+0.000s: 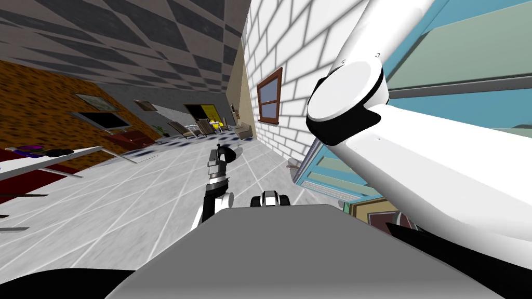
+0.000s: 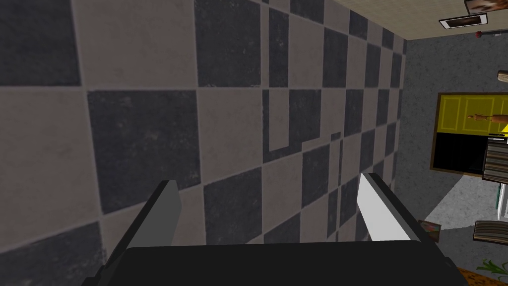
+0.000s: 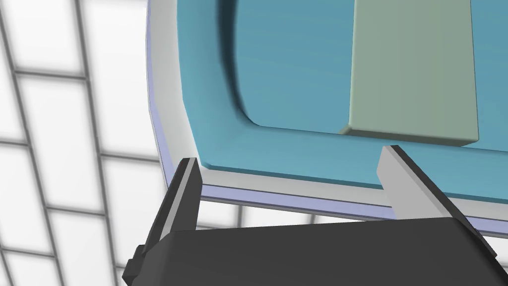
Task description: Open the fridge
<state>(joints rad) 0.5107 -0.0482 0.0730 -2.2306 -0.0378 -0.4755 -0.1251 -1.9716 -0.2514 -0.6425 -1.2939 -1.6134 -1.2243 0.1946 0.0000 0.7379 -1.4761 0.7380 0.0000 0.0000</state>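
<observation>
The fridge [image 1: 457,106] is teal with grey-green panels and stands close on my right, against the white brick wall. In the right wrist view its door [image 3: 297,74] has a light grey rim [image 3: 168,124] and a raised grey-green panel [image 3: 412,69]. My right gripper [image 3: 292,174] is open just in front of the door's rounded corner; one finger [image 3: 187,181] lies at the rim's corner and the other below the panel, nothing between them. My right arm [image 1: 415,150] reaches up across the fridge. My left arm [image 1: 217,176] hangs low in front of me, its gripper [image 2: 268,208] open and empty.
A white brick wall [image 1: 311,52] with a brown-framed window [image 1: 270,96] runs beside the fridge. A white table [image 1: 47,158] stands on my left over the pale tiled floor [image 1: 130,207]. Chairs [image 1: 202,127] stand far ahead. A brown-framed object [image 1: 374,210] sits low by the fridge.
</observation>
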